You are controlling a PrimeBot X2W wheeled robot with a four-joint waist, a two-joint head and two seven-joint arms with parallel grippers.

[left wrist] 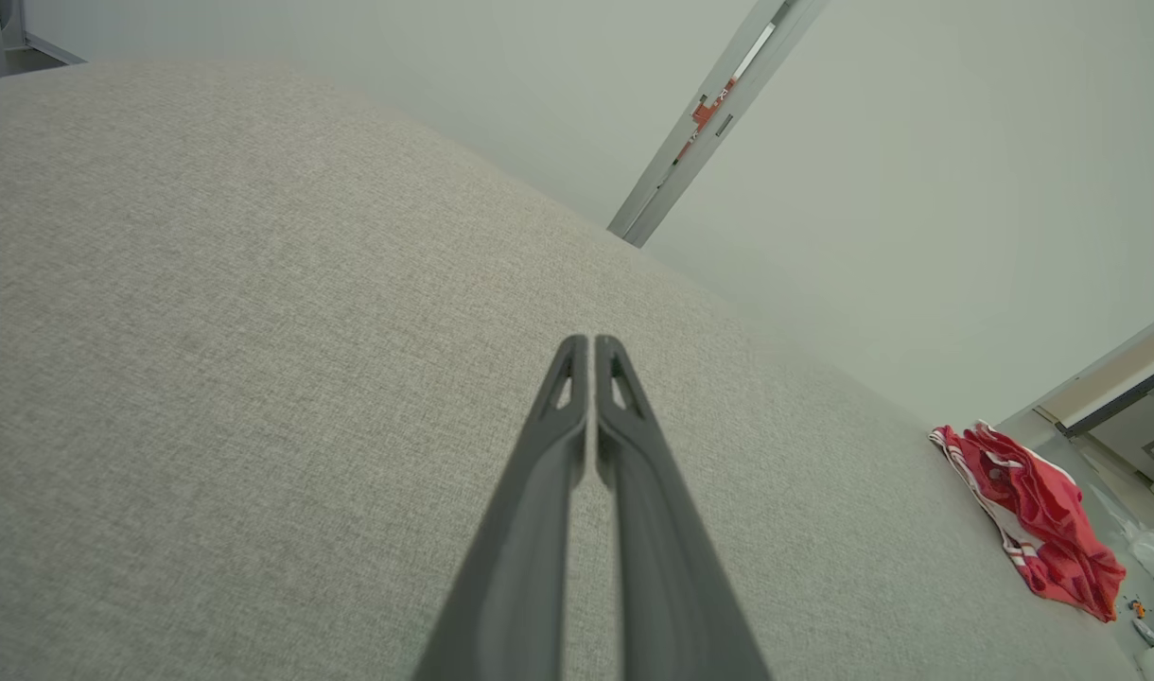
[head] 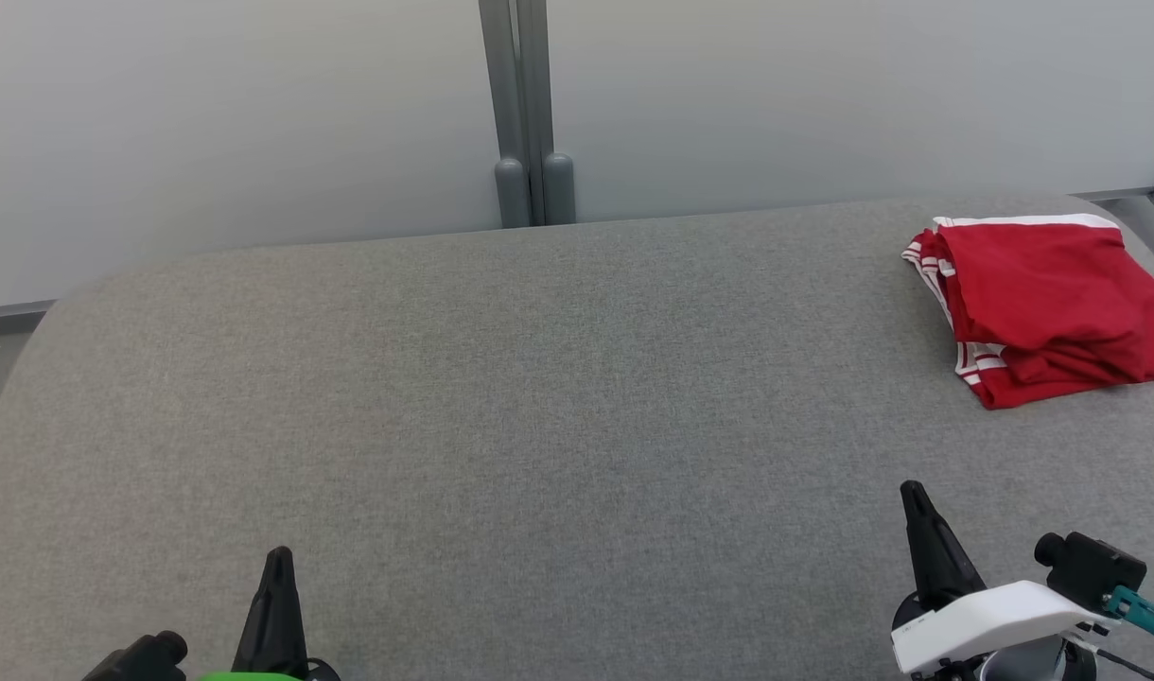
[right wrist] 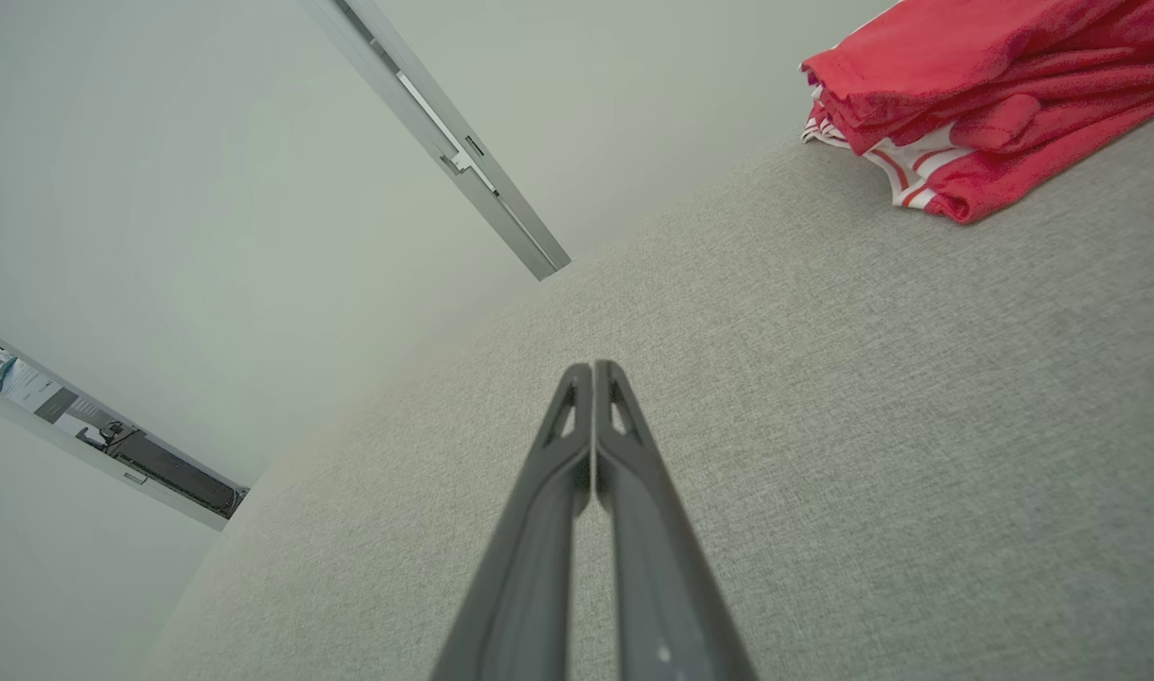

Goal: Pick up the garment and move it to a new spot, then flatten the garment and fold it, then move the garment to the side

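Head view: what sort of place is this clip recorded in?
Probably a lab or test bay, not a home: a wide grey fabric-covered table, plain pale wall panels joined by a grey metal post, and a single folded red garment at the table's far right.

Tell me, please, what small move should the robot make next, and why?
Probably keep both grippers shut and settle the arms at rest, as the garment is already folded and set aside. Both grippers are shut and empty, low over the grey table, while the red garment lies apart from them at the table's far right, nearer the right arm.
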